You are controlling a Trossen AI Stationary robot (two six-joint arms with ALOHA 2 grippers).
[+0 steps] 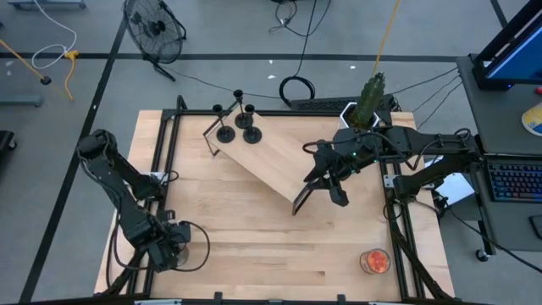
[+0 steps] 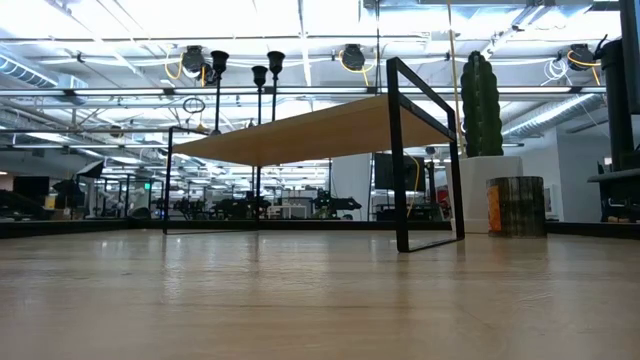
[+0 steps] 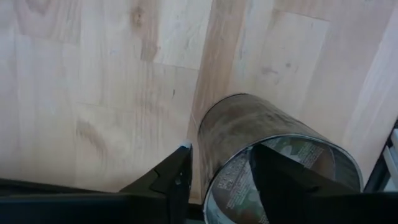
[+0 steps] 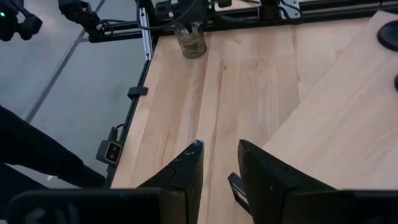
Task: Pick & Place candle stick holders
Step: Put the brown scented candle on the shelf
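Note:
Three black candle stick holders [image 1: 224, 134] [image 1: 252, 135] [image 1: 246, 119] stand on their disc bases at the far left end of a slanted wooden bench [image 1: 271, 165]; the low view shows their cups [image 2: 259, 75]. My left gripper [image 3: 221, 168] is at the table's near left corner, pointing down, open over a brownish glass jar [image 3: 249, 130] that stands upright on the table. One finger [image 3: 180, 177] is outside the jar's wall, the other [image 3: 286, 183] inside the mouth. My right gripper [image 4: 217, 165] hovers open above the bench's near right end, with nothing between its fingers. My left gripper straddles the jar's wall near its rim [image 3: 208, 180] from above, one finger inside the hollow and one outside. A narrow gap shows beside the outer finger. Whether the inner finger touches the glass I cannot tell. The jar stands on the table.
A jar with orange contents [image 1: 374, 261] stands near the table's front right. A cactus in a white pot [image 1: 368, 97] is at the far edge. Black frame rails [image 1: 161, 169] run along both table sides. Bare wood lies between the bench and the near edge.

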